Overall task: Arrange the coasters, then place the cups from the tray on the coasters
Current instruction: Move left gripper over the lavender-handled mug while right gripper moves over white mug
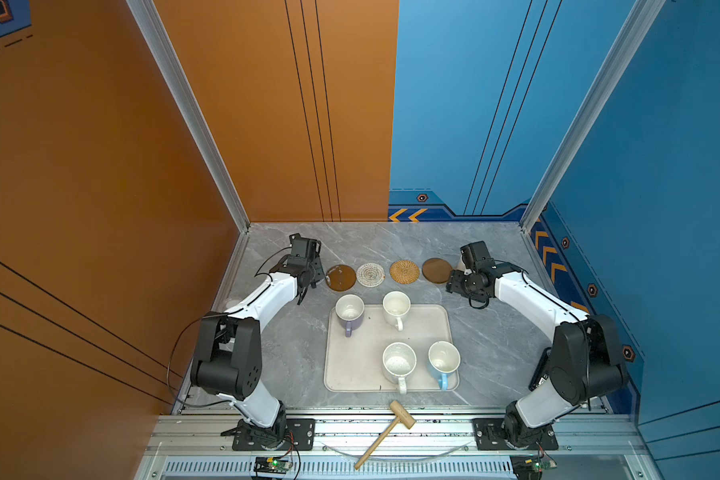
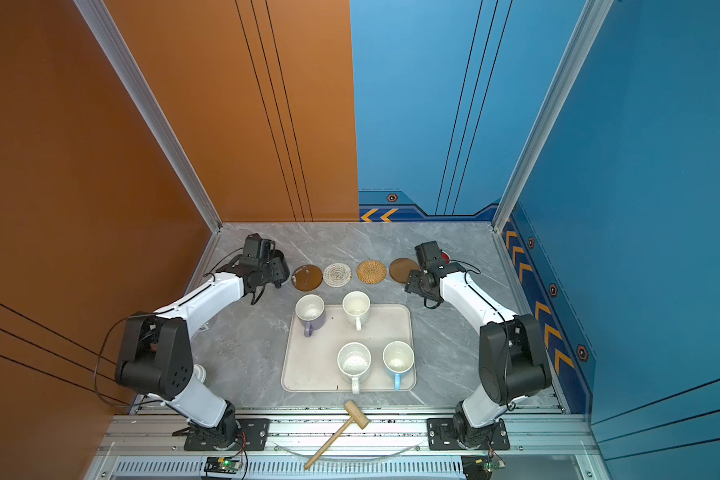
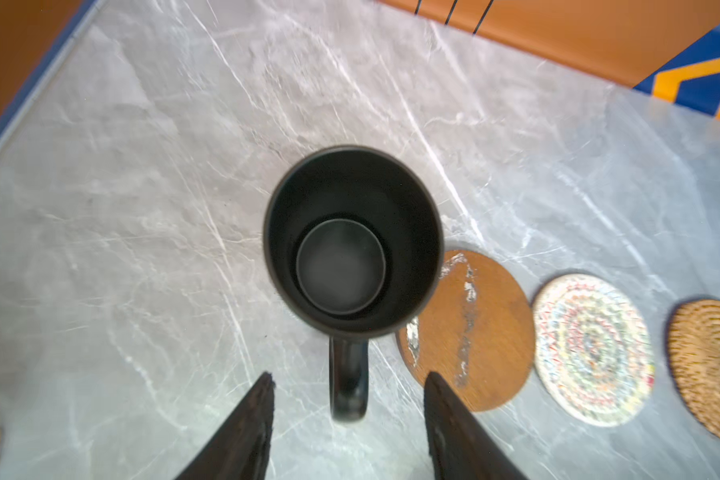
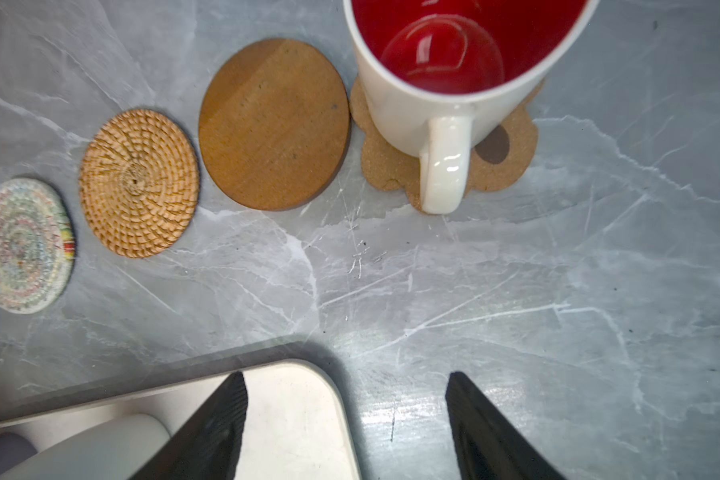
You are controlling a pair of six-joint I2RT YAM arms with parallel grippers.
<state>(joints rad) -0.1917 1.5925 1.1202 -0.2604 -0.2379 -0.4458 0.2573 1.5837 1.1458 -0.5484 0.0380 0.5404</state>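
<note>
1. Toward the grey marble bench's far edge, a white mug with red inside stands on a tan paw-shaped coaster.
2. Leftward lie, bare: brown disc coaster, tan rattan coaster, whitish woven coaster, scuffed brown disc coaster; then a black mug.
3. Nearer the front edge, a cream-white rectangular tray carries a lavender mug, cream-white mug, speckled white mug and light blue mug.
4. Left gripper: jaws parted astride the black mug's handle, not touching. Right gripper: jaws spread wide, empty, over a tray corner.
</note>
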